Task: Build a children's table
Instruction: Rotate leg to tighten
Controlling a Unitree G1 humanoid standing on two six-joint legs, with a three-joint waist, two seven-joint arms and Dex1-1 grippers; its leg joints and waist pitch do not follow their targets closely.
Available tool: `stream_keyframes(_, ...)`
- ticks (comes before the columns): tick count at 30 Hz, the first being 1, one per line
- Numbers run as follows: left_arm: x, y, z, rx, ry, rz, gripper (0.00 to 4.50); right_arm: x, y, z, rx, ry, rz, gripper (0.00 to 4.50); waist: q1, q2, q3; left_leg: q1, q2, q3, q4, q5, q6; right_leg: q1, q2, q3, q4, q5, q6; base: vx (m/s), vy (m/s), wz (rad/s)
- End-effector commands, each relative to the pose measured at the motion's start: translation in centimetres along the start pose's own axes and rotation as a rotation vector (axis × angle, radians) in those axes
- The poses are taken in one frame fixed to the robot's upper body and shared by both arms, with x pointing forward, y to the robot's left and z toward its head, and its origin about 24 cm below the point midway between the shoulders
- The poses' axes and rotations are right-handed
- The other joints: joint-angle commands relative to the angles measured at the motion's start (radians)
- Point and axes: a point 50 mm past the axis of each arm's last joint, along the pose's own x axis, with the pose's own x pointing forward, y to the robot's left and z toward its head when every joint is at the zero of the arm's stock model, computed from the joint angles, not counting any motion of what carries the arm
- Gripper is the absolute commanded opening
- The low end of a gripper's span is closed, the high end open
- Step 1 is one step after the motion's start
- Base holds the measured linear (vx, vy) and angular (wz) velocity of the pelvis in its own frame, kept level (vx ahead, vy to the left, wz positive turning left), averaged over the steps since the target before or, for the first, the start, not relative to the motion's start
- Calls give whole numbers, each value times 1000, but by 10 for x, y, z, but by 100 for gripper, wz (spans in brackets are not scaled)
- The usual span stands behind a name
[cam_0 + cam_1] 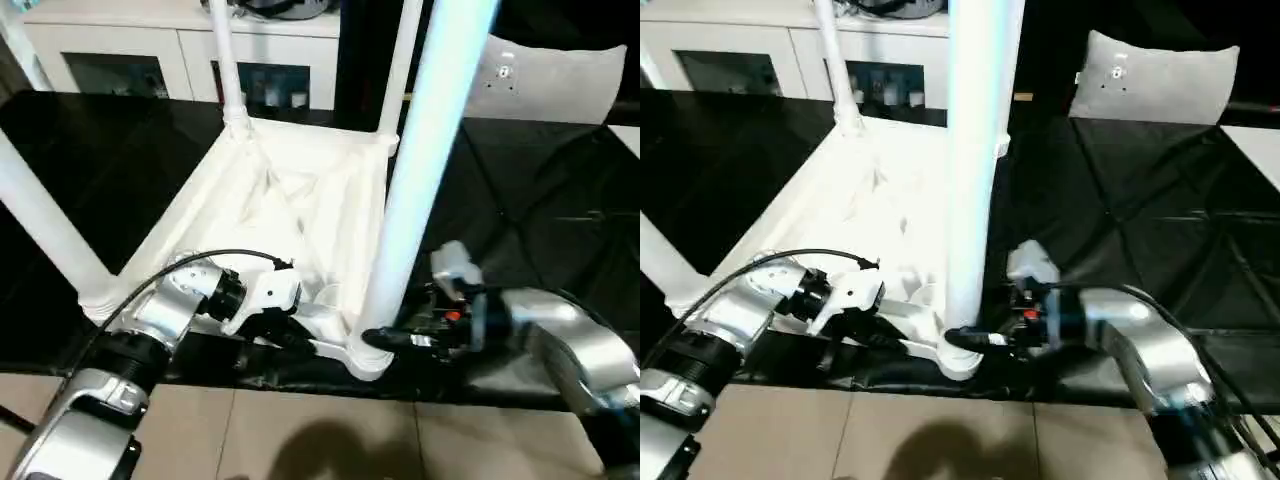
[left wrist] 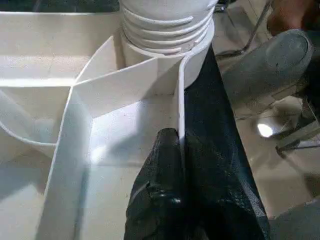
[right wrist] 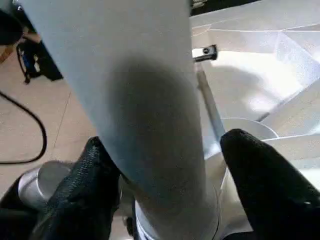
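On the black tabletop [image 1: 560,200] in front of us the table top [image 1: 290,200] lies upside down, its ribbed underside facing up, with legs standing in all four corner sockets. Two far legs [image 1: 225,60] rise toward the white cabinet [image 1: 120,50]; another leans out at our left [image 1: 45,225], and the near leg [image 1: 420,160] stands tall right before us, at the corner closest to our right arm.

Our left tool [image 2: 172,190] is closed on the thin side wall of the table top, one finger inside the rim and one outside, just short of the near corner socket [image 2: 165,50], where the leg's threaded end sits partly seated. We judge this grip is there to hold the top steady.

Our right tool [image 3: 160,170] straddles the near leg low down, close above the socket. Its fingers [image 3: 265,185] stand either side of the tube, and we cannot tell whether they press it yet or stand just apart from it.

So the step in hand looks like fastening the last leg. Several threads are exposed above the socket, so we judge the leg is not fully home. The next move calls for a firm pinch on the tube, then a turn about its axis while our left tool keeps the top from twisting along. The risk is the smooth, tapered tube slipping between the fingers.

A grey-white chair backrest stands at the far right, well apart from the work.
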Motion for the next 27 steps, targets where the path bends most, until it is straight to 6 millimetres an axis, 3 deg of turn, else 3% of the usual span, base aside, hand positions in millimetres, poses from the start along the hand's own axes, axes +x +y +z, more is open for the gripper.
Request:
stream_keyframes(1,2,-2,0,18,60,-64,0,-2,-3,-1,-11,41,-17,292,3,-9,-63,8,61,-15,-68,-74,84,50,-88,47,-66,-20,-275,0,0,0)
stream_keyframes(5,-1,1,1,16,85,-47,0,1,-2,0,-12,52,19,273,6,-7,-63,9,61,-16,-69,-85,72,49,-89,48,-67,-33,-271,0,0,0)
stream_keyframes(8,-2,2,1,8,83,-38,0,2,-2,0,-8,57,34,239,6,-10,-64,8,61,-15,-68,-78,78,50,-88,48,-64,-10,-278,0,0,0)
stream_keyframes(9,-3,2,2,3,82,-35,0,2,-2,-1,-7,58,39,232,7,-5,-64,9,61,-15,-68,-79,76,50,-88,48,-64,-12,-279,0,0,0)
stream_keyframes(12,-3,3,2,-3,72,-25,0,3,-2,-2,-2,64,49,210,6,-8,-63,9,61,-15,-69,-89,71,50,-88,48,-67,-30,-278,0,0,0)
stream_keyframes(14,-3,4,3,-33,37,1,0,5,1,-4,10,58,52,207,7,-3,-64,10,60,-16,-68,-88,68,50,-87,48,-66,-22,-279,0,0,0)
stream_keyframes(16,-2,4,2,-56,25,24,0,7,3,-5,24,44,52,206,7,-5,-64,9,60,-16,-69,-92,67,51,-87,48,-66,-19,-282,0,0,0)
stream_keyframes(17,-1,4,3,-67,13,39,0,8,5,-5,38,27,45,205,7,5,-63,11,63,-17,-71,-94,62,50,-87,49,-65,-9,-285,0,0,0)
stream_keyframes(18,0,4,3,-97,-6,63,0,10,6,-4,49,11,30,205,6,2,-63,11,61,-17,-70,-102,61,50,-86,48,-67,-13,-286,0,0,0)
stream_keyframes(19,2,5,5,-119,-25,84,0,13,7,-5,54,-2,9,205,6,6,-63,11,61,-17,-71,-106,57,51,-87,49,-66,-14,-287,0,0,0)
stream_keyframes(22,7,9,11,-167,-70,157,0,26,4,-6,42,-36,-123,204,0,3,-58,9,58,-19,-74,-131,39,48,-87,49,-75,-72,-276,0,0,0)
stream_keyframes(26,16,17,20,-208,-75,256,0,47,-5,-10,92,-90,-338,202,-29,5,-53,8,52,-25,-82,-206,-14,42,-84,48,-90,-254,-234,0,0,0)
stream_keyframes(27,23,24,26,-238,-92,325,0,59,-6,-12,108,-95,-409,200,-36,-1,-53,3,49,-26,-82,-210,-18,46,-83,47,-94,-298,-212,0,0,0)
